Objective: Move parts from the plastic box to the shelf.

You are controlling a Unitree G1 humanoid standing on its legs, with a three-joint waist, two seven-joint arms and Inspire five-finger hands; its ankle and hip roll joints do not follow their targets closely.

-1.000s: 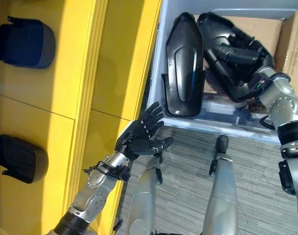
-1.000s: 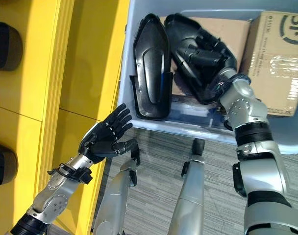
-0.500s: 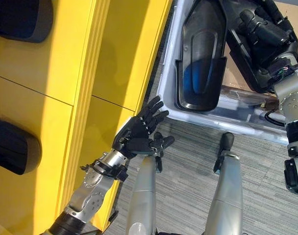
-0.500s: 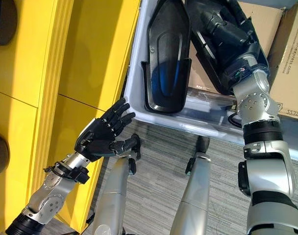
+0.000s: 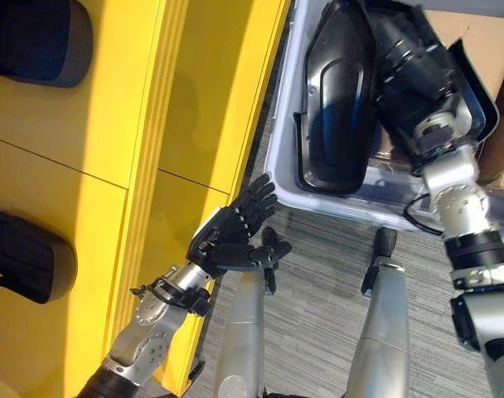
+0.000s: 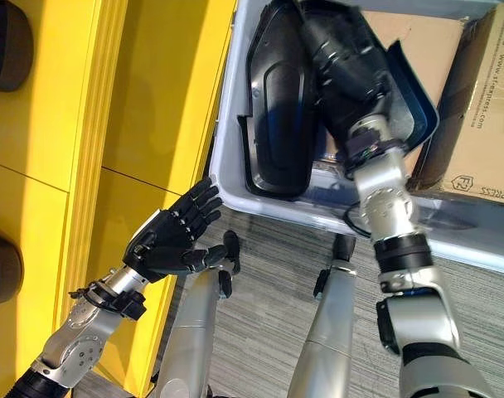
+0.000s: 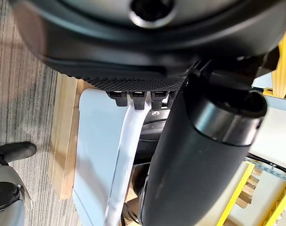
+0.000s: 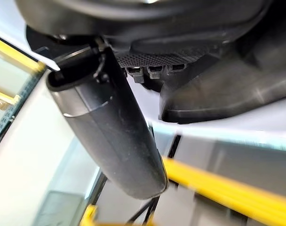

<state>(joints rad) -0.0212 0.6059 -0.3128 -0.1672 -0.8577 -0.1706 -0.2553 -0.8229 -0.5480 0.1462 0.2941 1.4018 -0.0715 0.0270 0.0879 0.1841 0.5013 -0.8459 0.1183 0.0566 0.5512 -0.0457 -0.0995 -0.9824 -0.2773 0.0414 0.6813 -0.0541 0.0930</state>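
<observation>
Grey striped carpet [image 5: 318, 290] runs between a yellow shelf [image 5: 111, 124] on the robot's left and a pale plastic box [image 6: 227, 195] ahead and to its right. On the shelf two dark moulded parts already sit: one near its far end [image 5: 36, 41] and one nearer the robot [image 5: 28, 267].

Inside the box lie more black moulded parts. One long shell [image 5: 339, 99] lies along the box wall nearest the shelf, its long axis running away from the robot, hollow side up. Just beside it, on the side away from the shelf, is a second black part [image 6: 401, 99], with cardboard cartons [image 6: 476, 99] further to the right.

The right hand [image 6: 339, 58] reaches deep into the box and lies over the second part, close against the long shell. Its fingers are spread, not clenched.

The left hand [image 5: 231, 236] hovers outside the box, just beside its near corner and next to the shelf edge, palm turned toward the box, fingers [image 5: 256, 199] straight and spread, holding nothing.

My judgement: the right hand is the nearer one and is the one to lift a part. The long shell lies toward the shelf side of that hand, so the carry goes leftward over the box wall, where the waiting left hand could receive it.
</observation>
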